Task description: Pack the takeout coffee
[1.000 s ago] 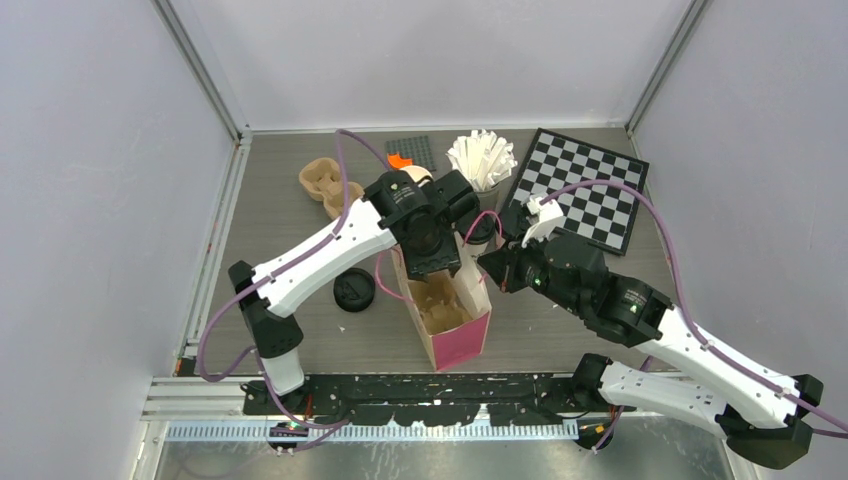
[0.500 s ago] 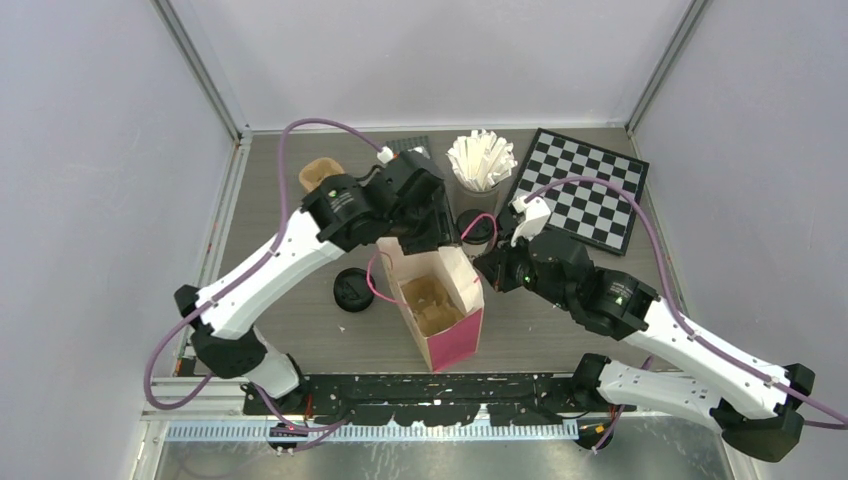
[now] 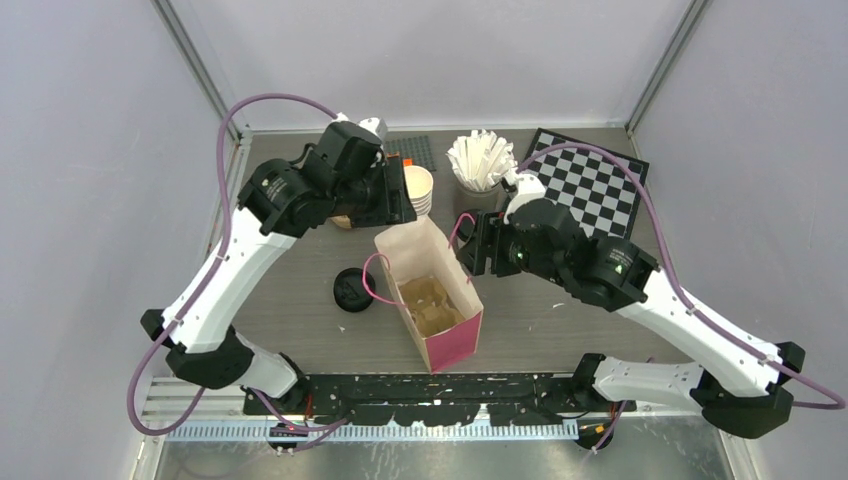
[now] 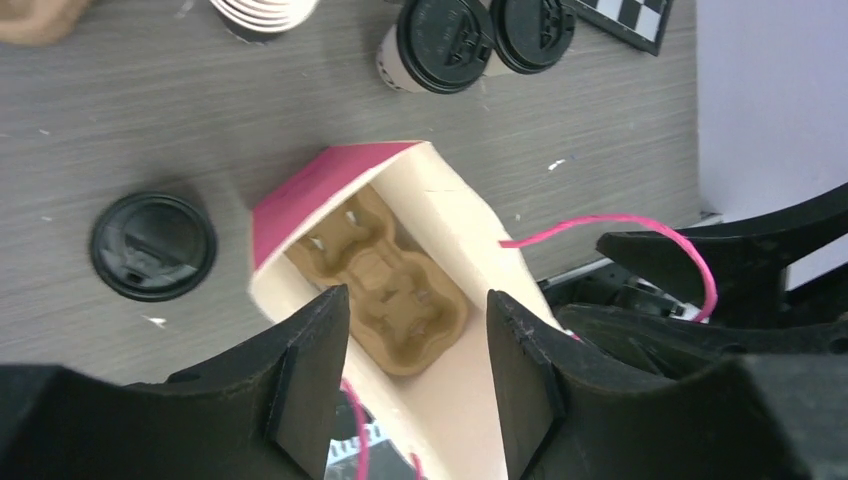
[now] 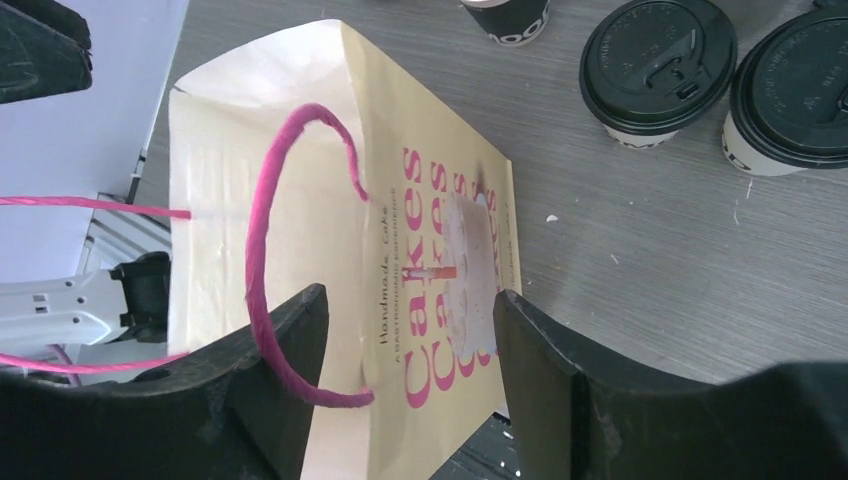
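Note:
Two takeout coffee cups (image 4: 440, 40) (image 4: 530, 32), cream with black lids, stand side by side behind the bag; the right wrist view shows both (image 5: 655, 65) (image 5: 795, 95). The cream and pink paper bag (image 3: 430, 295) stands open in the middle, a brown cup carrier (image 4: 385, 290) in its bottom. My left gripper (image 4: 417, 300) hangs open, above and behind the bag's mouth (image 3: 395, 195), holding nothing. My right gripper (image 5: 410, 298) is open beside the bag's printed right face (image 5: 450, 230), with a pink handle loop (image 5: 265, 230) near its left finger. It holds nothing.
A loose black lid (image 3: 353, 289) lies left of the bag. A stack of lidless cream cups (image 3: 418, 190) stands at the back, next to a dark holder of white strips (image 3: 480, 160) and a chessboard (image 3: 590, 190).
My left gripper has lifted off the bag's mouth and swung to the back left. My right gripper has opened and risen a little, staying close to the bag's right side.

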`<move>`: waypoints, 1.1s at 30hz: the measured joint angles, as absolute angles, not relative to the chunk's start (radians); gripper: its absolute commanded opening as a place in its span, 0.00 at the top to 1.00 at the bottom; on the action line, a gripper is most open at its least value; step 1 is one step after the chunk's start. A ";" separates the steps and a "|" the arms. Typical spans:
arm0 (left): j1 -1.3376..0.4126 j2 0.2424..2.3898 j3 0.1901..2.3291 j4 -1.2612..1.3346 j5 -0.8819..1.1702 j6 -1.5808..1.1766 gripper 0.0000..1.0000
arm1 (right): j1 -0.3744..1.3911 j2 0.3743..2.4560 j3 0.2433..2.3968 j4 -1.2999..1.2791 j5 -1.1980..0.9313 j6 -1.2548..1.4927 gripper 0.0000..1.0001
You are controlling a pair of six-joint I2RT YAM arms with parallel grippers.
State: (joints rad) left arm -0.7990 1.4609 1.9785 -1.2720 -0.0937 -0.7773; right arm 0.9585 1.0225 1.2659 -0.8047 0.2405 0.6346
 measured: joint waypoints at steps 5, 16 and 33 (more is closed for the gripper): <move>-0.765 1.459 2.016 -1.317 -0.109 -0.658 0.45 | 0.958 1.082 1.353 -0.877 0.189 0.618 0.16; -0.743 1.595 2.045 -1.313 -0.063 -0.451 0.45 | 0.958 0.931 1.355 -0.915 0.103 0.509 0.14; -0.698 1.670 1.907 -1.311 -0.065 -0.299 0.58 | 0.958 0.984 1.363 -0.867 0.107 0.472 0.14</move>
